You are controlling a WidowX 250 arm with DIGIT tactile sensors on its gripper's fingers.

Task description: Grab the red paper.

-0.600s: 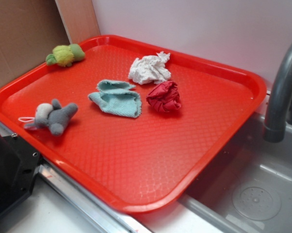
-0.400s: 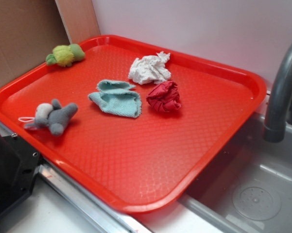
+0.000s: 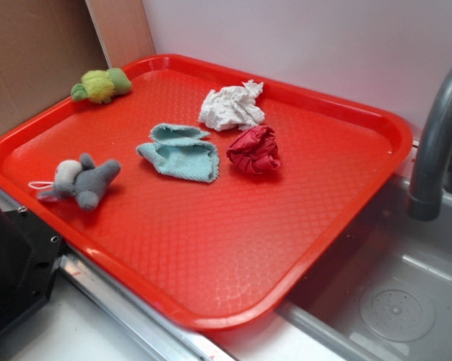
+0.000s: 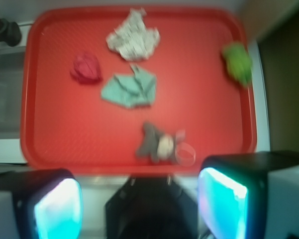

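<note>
The red paper (image 3: 253,150) is a crumpled crimson wad lying on the bright red tray (image 3: 210,248), right of centre and towards the back. In the wrist view the red paper (image 4: 86,68) lies upper left on the tray (image 4: 64,139). My gripper (image 4: 139,206) shows only in the wrist view, high above the tray's near edge and far from the paper. Its two cyan-lit fingers (image 4: 57,209) stand wide apart with nothing between them. The gripper is out of the exterior view.
A white paper wad (image 3: 232,106) lies just behind the red paper. A teal cloth (image 3: 182,153) lies to its left. A grey plush toy (image 3: 80,181) and a green plush toy (image 3: 101,84) sit at the tray's left. A grey tap (image 3: 436,143) and sink (image 3: 391,301) are on the right.
</note>
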